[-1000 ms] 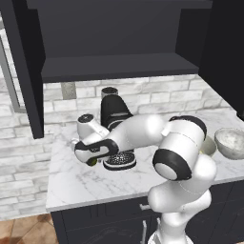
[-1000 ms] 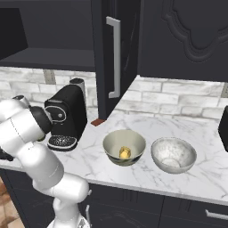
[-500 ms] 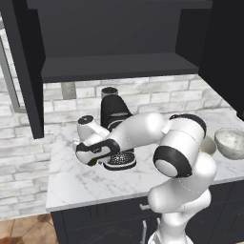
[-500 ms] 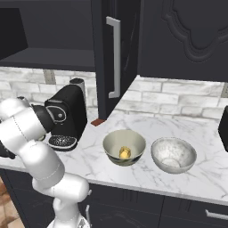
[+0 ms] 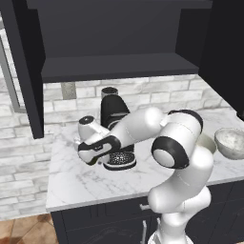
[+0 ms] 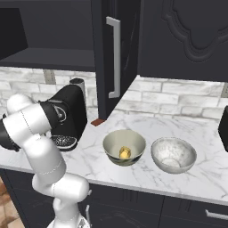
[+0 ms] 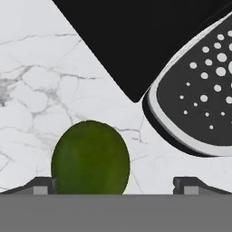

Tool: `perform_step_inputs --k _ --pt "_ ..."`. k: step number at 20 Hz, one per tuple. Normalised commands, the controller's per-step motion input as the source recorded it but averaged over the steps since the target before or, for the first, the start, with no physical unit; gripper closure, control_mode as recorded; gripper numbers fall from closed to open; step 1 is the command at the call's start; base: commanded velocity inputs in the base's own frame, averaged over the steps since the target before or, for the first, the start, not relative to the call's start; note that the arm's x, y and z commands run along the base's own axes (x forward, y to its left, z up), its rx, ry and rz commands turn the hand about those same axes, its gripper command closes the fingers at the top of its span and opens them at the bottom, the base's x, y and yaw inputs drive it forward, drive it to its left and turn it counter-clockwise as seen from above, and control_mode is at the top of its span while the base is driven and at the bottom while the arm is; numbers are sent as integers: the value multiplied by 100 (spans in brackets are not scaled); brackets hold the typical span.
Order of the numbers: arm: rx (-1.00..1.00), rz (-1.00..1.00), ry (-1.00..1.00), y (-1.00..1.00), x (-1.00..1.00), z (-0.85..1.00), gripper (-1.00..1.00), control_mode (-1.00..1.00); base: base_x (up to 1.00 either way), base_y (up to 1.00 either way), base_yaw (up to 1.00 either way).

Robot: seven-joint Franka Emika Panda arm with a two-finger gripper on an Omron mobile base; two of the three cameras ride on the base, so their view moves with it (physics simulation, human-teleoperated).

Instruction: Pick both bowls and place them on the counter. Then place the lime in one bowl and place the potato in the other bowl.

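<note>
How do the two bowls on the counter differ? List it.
The olive-beige bowl holds the yellow potato; the white marbled bowl holds nothing. The olive-beige bowl is dark-blotched outside, the marbled bowl grey-veined. The olive-beige bowl sits nearer the coffee machine. Both stand upright on the counter, similar in size.

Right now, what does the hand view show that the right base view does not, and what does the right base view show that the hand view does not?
The hand view shows the lime lying on the counter, close before the open jaws and nearer the left finger tip than the right.

The right base view shows the olive-beige bowl with the potato inside it, and beside it the marbled bowl, with nothing visible inside it.

Both show the marble counter and the coffee machine with its perforated drip tray.
</note>
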Motion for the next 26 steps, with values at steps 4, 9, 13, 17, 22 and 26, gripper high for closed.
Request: perform_step_inputs --k 4,9,13,17,22,26 --pt "0 0 1 0 29 0 -100 -100 0 0 0" --pt "0 0 1 0 13 -9 -100 -100 0 0 0" --pt "0 -1 0 0 0 -21 -100 -100 0 0 0" --pt "0 -1 0 0 0 -26 -100 -100 0 0 0" --pt "1 0 0 0 0 -25 -100 -100 0 0 0" --pt "0 0 0 0 0 -31 100 -100 0 0 0"
